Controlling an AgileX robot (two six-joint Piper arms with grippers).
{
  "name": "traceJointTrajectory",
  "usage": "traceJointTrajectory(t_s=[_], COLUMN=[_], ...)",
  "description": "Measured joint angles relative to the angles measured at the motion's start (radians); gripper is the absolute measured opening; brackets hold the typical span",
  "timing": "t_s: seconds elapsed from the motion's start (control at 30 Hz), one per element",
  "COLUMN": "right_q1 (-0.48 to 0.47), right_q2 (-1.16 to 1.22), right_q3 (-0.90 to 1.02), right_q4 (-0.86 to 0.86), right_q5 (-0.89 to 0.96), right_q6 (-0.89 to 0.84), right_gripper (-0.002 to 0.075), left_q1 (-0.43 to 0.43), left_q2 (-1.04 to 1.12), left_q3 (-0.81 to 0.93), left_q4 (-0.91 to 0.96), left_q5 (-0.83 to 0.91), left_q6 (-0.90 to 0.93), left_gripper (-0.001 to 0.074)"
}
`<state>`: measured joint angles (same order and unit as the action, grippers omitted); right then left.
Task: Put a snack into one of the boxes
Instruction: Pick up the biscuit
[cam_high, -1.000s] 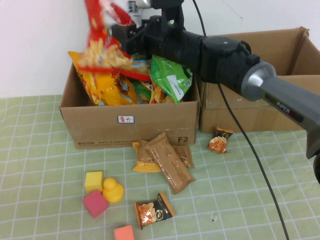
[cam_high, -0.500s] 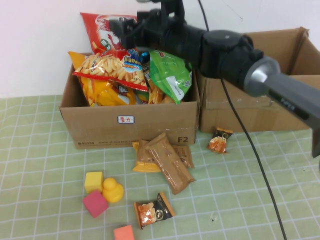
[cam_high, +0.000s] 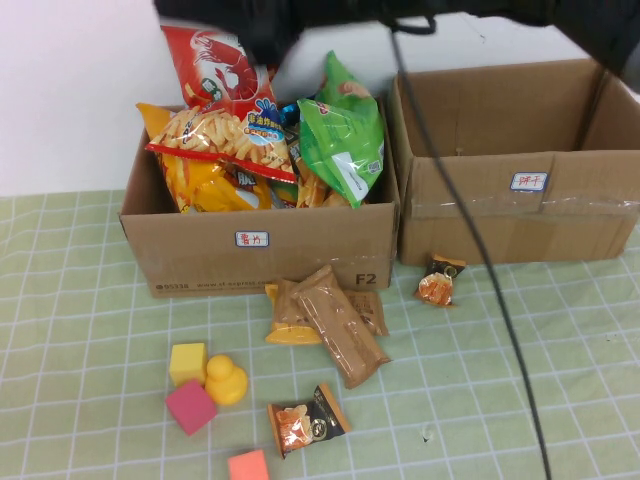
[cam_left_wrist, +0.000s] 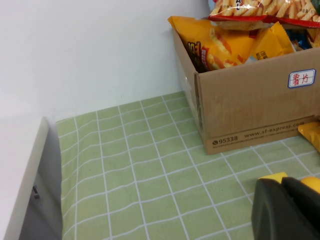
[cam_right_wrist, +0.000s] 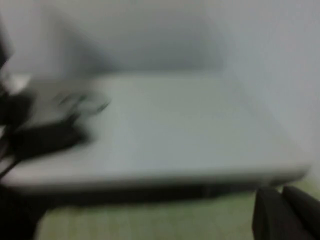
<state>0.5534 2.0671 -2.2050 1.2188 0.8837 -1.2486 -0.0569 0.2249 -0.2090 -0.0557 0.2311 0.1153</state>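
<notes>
A red snack bag (cam_high: 215, 65) stands at the back of the left cardboard box (cam_high: 260, 255), leaning on the wall, above a yellow bag (cam_high: 225, 135) and a green bag (cam_high: 345, 140). The box is heaped with snacks. My right arm (cam_high: 300, 15) is a dark blur across the top of the high view, above the boxes. My right gripper (cam_right_wrist: 286, 212) is shut and empty, clear of the bag. My left gripper (cam_left_wrist: 286, 200) is shut and empty, well above the table, left of the boxes; the high view does not show it.
The right box (cam_high: 500, 215) looks empty. Brown snack bars (cam_high: 335, 320), a small orange pack (cam_high: 440, 280) and another small pack (cam_high: 305, 420) lie on the green checked cloth. A yellow block (cam_high: 187, 362), yellow duck (cam_high: 227, 382), pink block (cam_high: 190, 407) and orange block (cam_high: 248, 466) sit front left.
The red bag has gone from the right gripper's hold to resting in the left box. The right arm has pulled up and back out of the scene.
</notes>
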Motion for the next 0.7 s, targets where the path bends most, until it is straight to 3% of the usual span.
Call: traceJointTrajectory(t_s=[0.13, 0.3, 0.37, 0.7], right_q1=[0.001, 0.022, 0.028, 0.034], right_q2=[-0.01, -0.036, -0.06, -0.23], right_q3=[0.0, 0.076, 0.13, 0.478], right_q4=[-0.245, -0.696, -0.802, -1.028], right_q5=[0.297, 0.348, 0.35, 0.351], right_q6=[0.189, 0.43, 0.493, 0.621], right_gripper=[0.0011, 0.0007, 0.0006, 0.0006], left_q1=[0.0, 0.0, 0.0, 0.0], left_q2=[0.0, 0.0, 0.0, 0.0], left_q3=[0.0, 0.0, 0.0, 0.0], left_q4=[-0.005, -0.038, -0.04, -0.041], left_q5=[0.0, 0.0, 0.0, 0.0], left_q6=[0.0, 0.0, 0.0, 0.0], left_gripper=[-0.0002, -0.0002, -0.0002, -0.0002])
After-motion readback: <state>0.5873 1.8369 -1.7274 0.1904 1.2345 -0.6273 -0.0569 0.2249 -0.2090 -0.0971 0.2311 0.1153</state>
